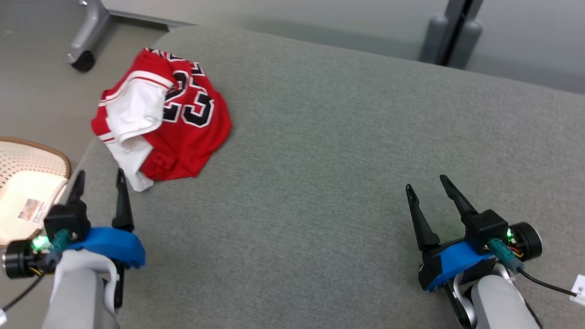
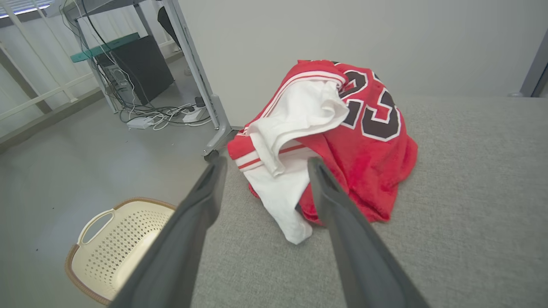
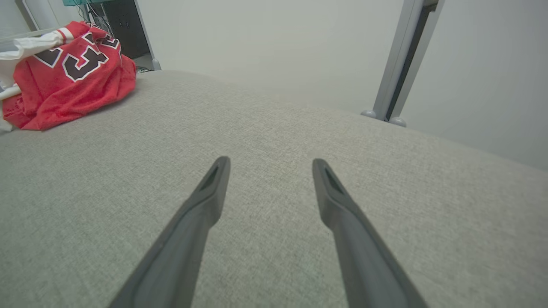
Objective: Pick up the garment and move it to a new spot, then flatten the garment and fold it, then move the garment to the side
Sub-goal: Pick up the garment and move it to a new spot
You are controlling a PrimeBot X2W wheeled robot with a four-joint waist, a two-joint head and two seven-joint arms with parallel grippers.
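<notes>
At 8 o'clock in the head view, the left claw (image 1: 100, 176) stands wide and empty at the edge of the grey fabric-covered tabletop (image 1: 320, 160), and at 4 o'clock the right claw (image 1: 425, 183) is equally wide, holding nothing. The crumpled red-and-white jersey garment (image 1: 192, 132) with black numerals lies heaped at 10 o'clock near the tabletop's left edge, just beyond the left claw and well apart from the right claw. A cream perforated plastic basket (image 1: 23, 157) sits on the floor (image 1: 36, 91) at 9 o'clock.
</notes>
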